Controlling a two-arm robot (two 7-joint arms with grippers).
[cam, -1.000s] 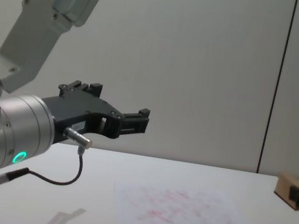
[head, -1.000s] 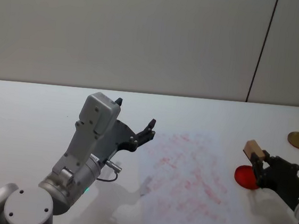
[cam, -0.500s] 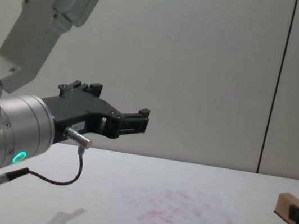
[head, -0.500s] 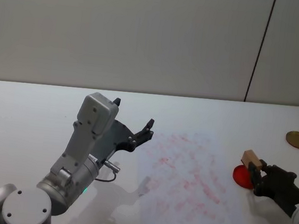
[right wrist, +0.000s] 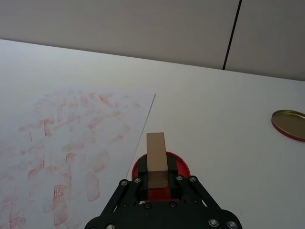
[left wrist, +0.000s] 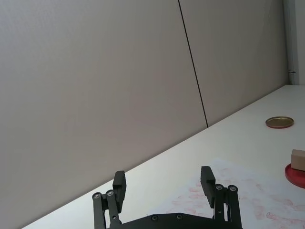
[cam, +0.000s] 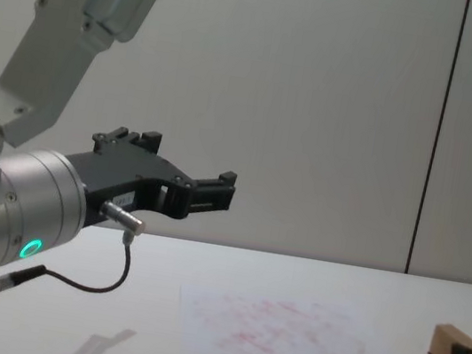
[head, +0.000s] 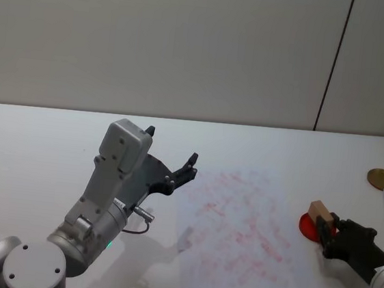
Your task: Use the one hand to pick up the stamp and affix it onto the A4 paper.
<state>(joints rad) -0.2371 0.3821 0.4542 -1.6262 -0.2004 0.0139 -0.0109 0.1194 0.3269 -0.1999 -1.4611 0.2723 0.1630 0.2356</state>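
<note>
Over at the right, my right gripper (head: 327,227), fingers clamped on the stamp (head: 320,212), has dropped onto the red ink pad (right wrist: 161,168); stamping done, letting go of the stamp comes next. Left gripper (left wrist: 164,183) hovers open.

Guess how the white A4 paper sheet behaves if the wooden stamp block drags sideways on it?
The white A4 paper sheet lies thin, flat and unclamped, so it would likely slide or wrinkle. The tan wooden stamp block, shut in the right gripper, looks rigid, so it probably won't flex.
</note>
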